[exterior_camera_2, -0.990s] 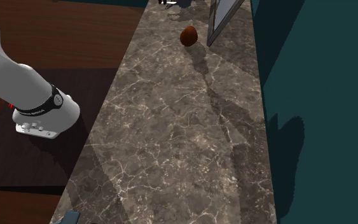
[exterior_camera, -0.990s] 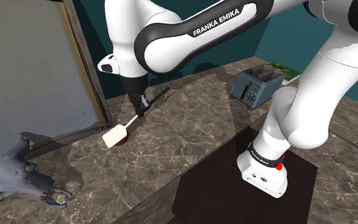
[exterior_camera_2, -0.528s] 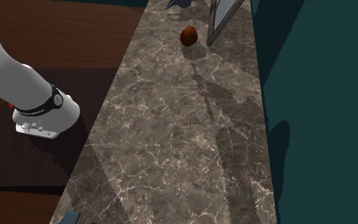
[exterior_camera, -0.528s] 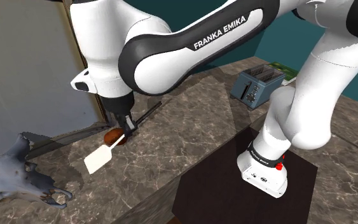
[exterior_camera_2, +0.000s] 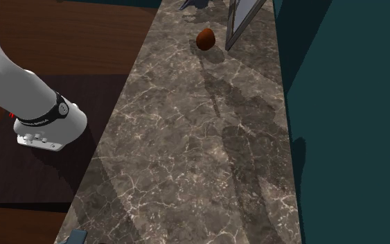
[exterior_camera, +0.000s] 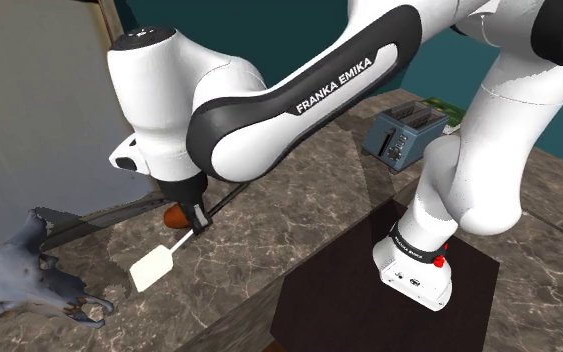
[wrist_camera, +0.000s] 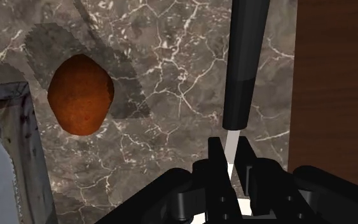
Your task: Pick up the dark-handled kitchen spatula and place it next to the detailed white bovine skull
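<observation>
1. The claw (exterior_camera: 195, 212) is pinching the spatula (wrist_camera: 241, 95) by its thin pale neck, right where the dark handle (wrist_camera: 245, 44) ends. In the wrist view both fingers (wrist_camera: 215, 151) press against that neck from either side.
2. I judge this grip was chosen because the neck is narrow enough to sit between the fingers. It also leaves both ends of the tool free.
3. The spatula hangs clear of the worktop (exterior_camera: 299, 210) at a tilt. Its pale blade (exterior_camera: 153, 269) drops below the claw, and the handle rises away behind it.
4. The skull (exterior_camera: 24, 275) lies at the worktop's end furthest from the toaster (exterior_camera: 407, 136). The blade sits between claw and skull, apart from the skull.
5. A brown rounded lump (wrist_camera: 81, 94) rests on the worktop just behind the claw, about midway between the front and back edges, beside a leaning framed panel (exterior_camera: 49, 110). The raised carry probably serves to pass over it.
</observation>
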### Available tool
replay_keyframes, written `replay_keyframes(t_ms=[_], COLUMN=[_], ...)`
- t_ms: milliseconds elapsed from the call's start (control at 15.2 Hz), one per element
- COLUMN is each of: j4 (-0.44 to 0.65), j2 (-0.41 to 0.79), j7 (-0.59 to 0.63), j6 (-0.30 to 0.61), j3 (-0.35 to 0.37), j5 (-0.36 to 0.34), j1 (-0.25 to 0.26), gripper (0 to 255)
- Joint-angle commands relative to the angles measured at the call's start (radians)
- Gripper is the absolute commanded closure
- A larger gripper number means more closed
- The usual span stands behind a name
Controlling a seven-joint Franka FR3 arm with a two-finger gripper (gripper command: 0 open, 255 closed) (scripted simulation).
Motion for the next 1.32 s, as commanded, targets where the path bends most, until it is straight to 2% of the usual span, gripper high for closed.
replay_keyframes(t_ms=[0,1254], j4=[-0.015,-0.090], j2=[0.009,0.169], j7=[0.005,0.059], j6=[0.024,0.250], j3=[0.000,-0.020], j5=[-0.004,-0.077], j1=[0.001,0.016], gripper=[255,255])
